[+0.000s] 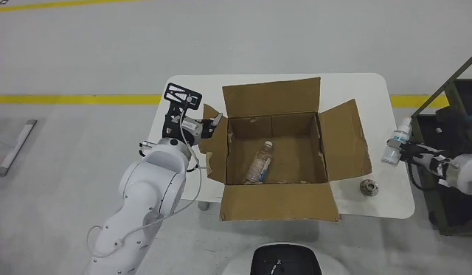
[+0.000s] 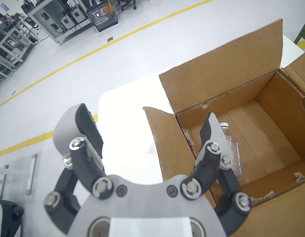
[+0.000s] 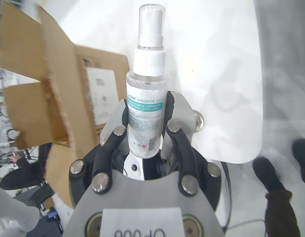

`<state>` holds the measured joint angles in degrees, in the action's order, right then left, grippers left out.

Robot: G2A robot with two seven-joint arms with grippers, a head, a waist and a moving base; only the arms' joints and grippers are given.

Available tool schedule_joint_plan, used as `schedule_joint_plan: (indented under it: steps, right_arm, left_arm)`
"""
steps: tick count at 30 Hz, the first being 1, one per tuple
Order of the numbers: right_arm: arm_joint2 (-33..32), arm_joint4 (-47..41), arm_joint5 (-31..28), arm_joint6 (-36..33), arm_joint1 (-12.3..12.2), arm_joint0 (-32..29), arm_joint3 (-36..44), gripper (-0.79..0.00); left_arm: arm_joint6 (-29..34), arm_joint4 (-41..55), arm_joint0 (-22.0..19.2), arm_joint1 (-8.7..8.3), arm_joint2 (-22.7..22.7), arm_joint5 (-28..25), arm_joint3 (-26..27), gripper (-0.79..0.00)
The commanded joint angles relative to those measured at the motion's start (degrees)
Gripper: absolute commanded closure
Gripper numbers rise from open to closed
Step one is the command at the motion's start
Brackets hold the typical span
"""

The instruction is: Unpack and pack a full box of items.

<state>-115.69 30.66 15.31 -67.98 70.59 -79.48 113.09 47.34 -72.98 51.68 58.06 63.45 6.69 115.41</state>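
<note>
"Box [image 1: 273, 98] [image 2: 229, 75] [image 3: 56, 75] first. Where does it sit?"

"On the middle of the white table [image 1: 369, 91], mouth up, all four flaps folded open."

"And the arms?"

"The left gripper [image 1: 210, 125] [image 2: 146, 114] hangs over the table's left part, just beside the box's left flap. Its fingers are spread wide with nothing between them. The right gripper [image 1: 405, 151] [image 3: 147, 104] is out at the table's right edge, apart from the right flap, and it is clenched on a spray [image 1: 396, 138] [image 3: 147, 85]."

"How is the spray held?"

"By its labelled body, squeezed between the two pads. The white collar and the clear cap stick out past the fingertips."

"Anything inside the box?"

"One clear bottle [image 1: 259, 164] [image 2: 229, 139] with a white cap. It lies on its side on the box floor, nearer the left wall than the right, with its cap toward the far wall. The cardboard around it is bare, apart from torn tape along the edges."

"And the smallest thing?"

"A small round item [image 1: 369, 187] on the table — near the box's right front corner, just right of the front flap and touching neither. I can't tell what it is."
</note>
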Motion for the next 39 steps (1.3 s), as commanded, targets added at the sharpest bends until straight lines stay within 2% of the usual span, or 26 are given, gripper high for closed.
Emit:
schedule_joint_plan:
  steps: [1,6,11,16,20,29,35,39]
  right_arm:
    - [-2.42,-3.94,-0.20,-0.73,-0.25,0.26,3.31,0.000]
    - [0.82,-6.83,-0.20,-0.87,-0.59,0.00,12.40,0.000]
    - [11.70,-2.36,-0.80,0.79,-0.83,-0.91,17.73,0.000]
    - [25.39,7.35,0.41,4.13,-0.86,0.74,15.36,0.000]
    - [32.85,15.05,3.84,6.36,-0.70,2.96,11.49,0.000]
    - [32.85,15.05,3.84,6.36,-0.70,2.96,11.49,0.000]
    - [33.07,14.49,2.02,8.39,-0.78,1.92,10.83,0.000]
    - [37.21,14.09,4.25,11.27,-0.27,5.28,7.08,0.000]
  left_arm:
    - [0.00,0.00,0.00,0.00,0.00,0.00,0.00,-0.785]
    - [0.00,0.00,0.00,0.00,0.00,0.00,0.00,-0.785]
    - [0.00,0.00,0.00,0.00,0.00,0.00,0.00,-0.785]
    - [0.00,0.00,0.00,0.00,0.00,0.00,0.00,-0.785]
    - [0.00,0.00,0.00,0.00,0.00,0.00,0.00,-0.785]
    - [-0.66,0.09,0.33,0.01,0.20,0.02,-0.20,-0.785]
    - [-3.20,-3.68,3.55,-0.52,4.57,-2.31,-0.95,-0.785]
    - [-4.85,-6.58,6.12,-0.94,7.71,-4.05,-0.52,-0.785]
